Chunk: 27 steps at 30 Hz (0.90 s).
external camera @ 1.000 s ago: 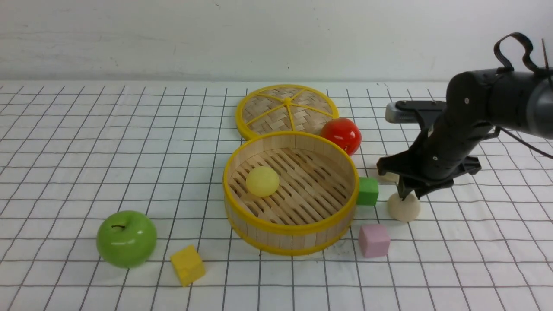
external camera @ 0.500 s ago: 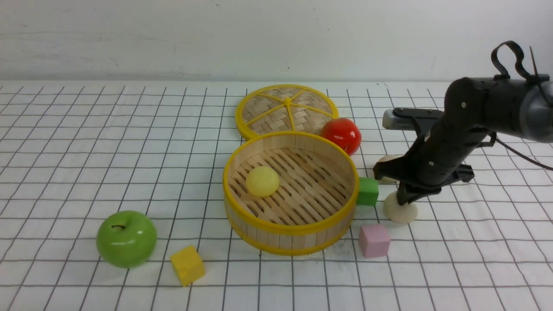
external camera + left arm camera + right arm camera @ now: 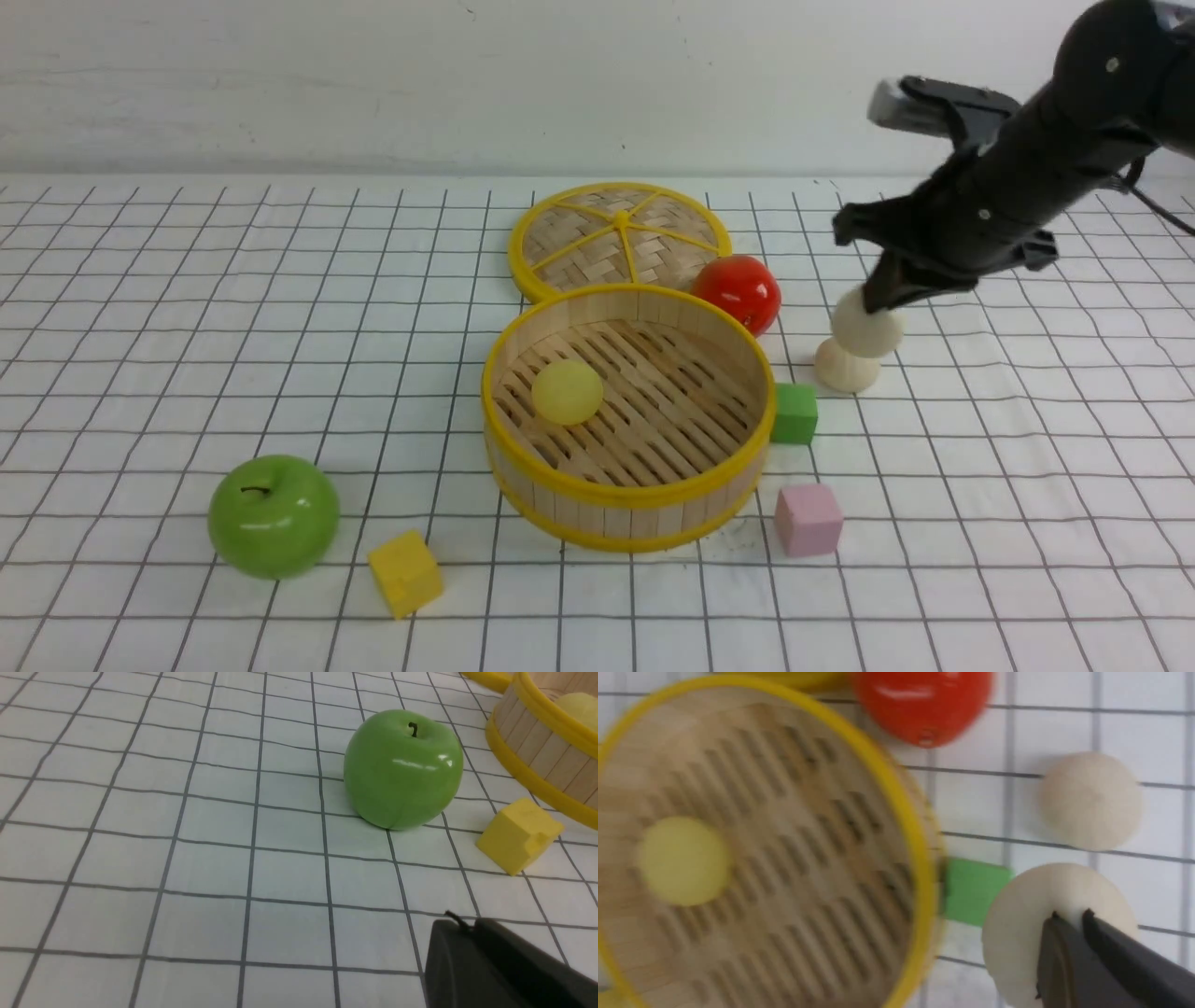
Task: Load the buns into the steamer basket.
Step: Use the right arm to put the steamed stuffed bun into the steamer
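The steamer basket [image 3: 627,490] stands mid-table, and a pale yellow bun [image 3: 567,392] lies on its slats. My right gripper [image 3: 878,303] is shut on a cream bun [image 3: 866,324], which hangs in the air to the right of the basket. In the right wrist view that held bun [image 3: 1031,924] is pinched at its top by the gripper [image 3: 1071,914]. A second cream bun [image 3: 847,367] rests on the cloth just beneath it. My left gripper [image 3: 460,924] shows only in the left wrist view, shut and empty, low over the cloth near the apple.
A green apple [image 3: 273,515] and a yellow cube [image 3: 405,572] lie front left. A green cube [image 3: 794,413] touches the basket's right side, and a pink cube [image 3: 808,520] lies in front of it. Behind the basket are the red tomato [image 3: 738,292] and the woven lid [image 3: 620,239].
My right gripper shut on the cream bun and lifted it off the cloth, up and towards the back. The second cream bun behind it has come into full view.
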Available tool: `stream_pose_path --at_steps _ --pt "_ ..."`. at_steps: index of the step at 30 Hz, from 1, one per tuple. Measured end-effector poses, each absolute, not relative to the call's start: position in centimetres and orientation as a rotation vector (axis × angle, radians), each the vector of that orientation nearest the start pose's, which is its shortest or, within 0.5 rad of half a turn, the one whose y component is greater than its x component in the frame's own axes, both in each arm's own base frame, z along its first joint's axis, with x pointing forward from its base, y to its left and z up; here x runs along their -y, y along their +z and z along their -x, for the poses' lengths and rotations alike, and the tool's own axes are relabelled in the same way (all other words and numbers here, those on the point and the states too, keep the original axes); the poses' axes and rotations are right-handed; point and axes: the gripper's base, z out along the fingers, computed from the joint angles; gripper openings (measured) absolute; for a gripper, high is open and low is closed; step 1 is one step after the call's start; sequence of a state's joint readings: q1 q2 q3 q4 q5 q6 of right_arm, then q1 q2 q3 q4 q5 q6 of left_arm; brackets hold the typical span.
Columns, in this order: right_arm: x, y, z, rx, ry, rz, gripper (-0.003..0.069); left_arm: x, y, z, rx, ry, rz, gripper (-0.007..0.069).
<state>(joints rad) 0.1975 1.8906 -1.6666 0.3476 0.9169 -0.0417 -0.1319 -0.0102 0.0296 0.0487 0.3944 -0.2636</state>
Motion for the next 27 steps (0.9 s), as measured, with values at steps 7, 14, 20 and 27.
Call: stream_pose_path --at_steps 7,14,20,27 --pt "-19.1 26.8 -39.4 -2.614 0.710 0.380 0.0000 0.5 16.8 -5.2 -1.901 -0.220 0.095 0.0050" --pt "-22.2 21.6 -39.9 -2.687 0.693 0.433 0.0025 0.5 16.8 -5.2 -1.901 -0.220 0.096 0.0056" --pt "-22.0 20.8 -40.1 -2.713 0.645 0.407 0.0160 0.5 16.8 -5.2 -1.901 -0.220 0.096 0.0058" --pt "-20.4 23.4 -40.1 -2.689 0.646 0.396 0.0373 0.5 16.8 -5.2 -1.901 -0.220 0.096 0.0067"
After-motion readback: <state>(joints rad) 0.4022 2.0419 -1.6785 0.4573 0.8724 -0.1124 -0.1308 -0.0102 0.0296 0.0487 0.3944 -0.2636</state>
